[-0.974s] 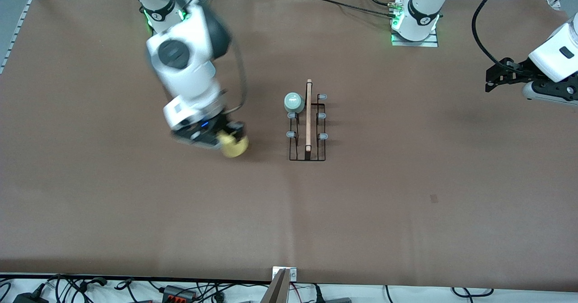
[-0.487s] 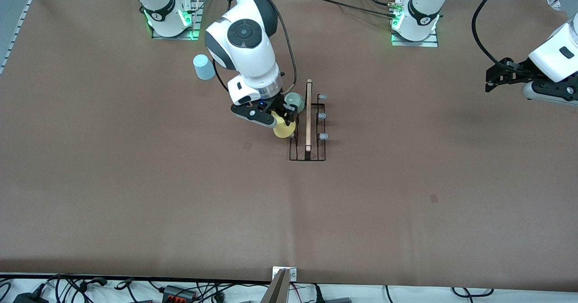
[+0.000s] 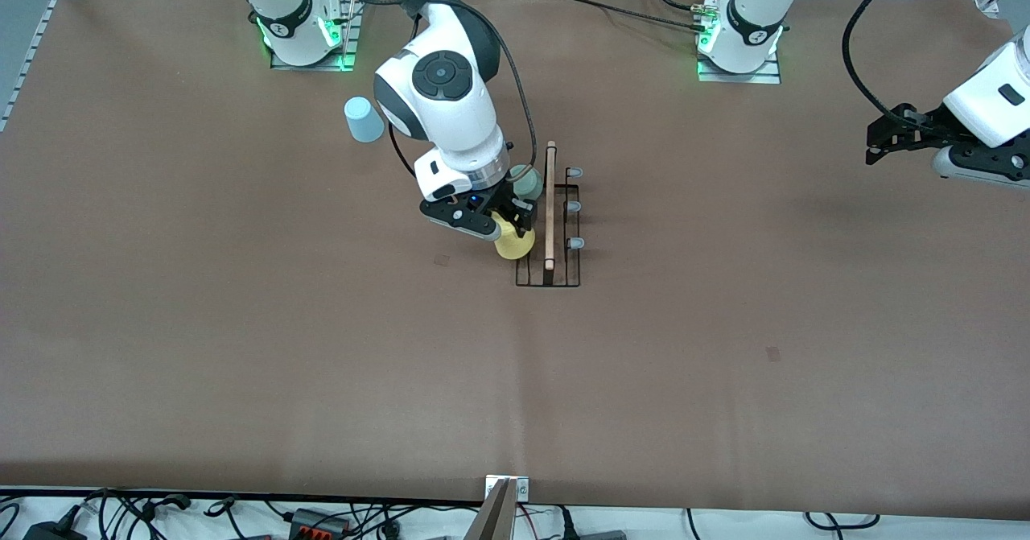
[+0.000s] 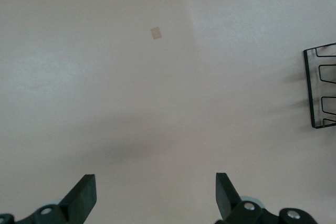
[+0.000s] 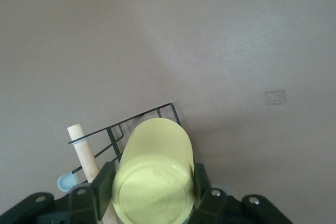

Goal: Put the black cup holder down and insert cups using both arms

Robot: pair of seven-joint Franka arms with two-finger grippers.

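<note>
The black cup holder (image 3: 549, 234) stands mid-table with its wooden rod (image 3: 550, 202) along the top. A mint green cup (image 3: 528, 183) sits on a prong at its end farthest from the front camera. My right gripper (image 3: 512, 232) is shut on the yellow cup (image 3: 515, 244) and holds it over the holder's prongs on the right arm's side. In the right wrist view the yellow cup (image 5: 153, 179) sits between the fingers above the rack (image 5: 126, 127). The light blue cup (image 3: 364, 119) stands upside down near the right arm's base. My left gripper (image 4: 156, 195) is open and empty, waiting over bare table at the left arm's end.
The rack's edge (image 4: 320, 87) shows in the left wrist view. A small pale mark (image 3: 773, 353) lies on the brown table cover, nearer the front camera toward the left arm's end. Cables run along the table's front edge.
My right gripper has carried the yellow cup across from the right arm's side onto the holder, then shifted slightly nearer the front camera. The left arm has not moved.
</note>
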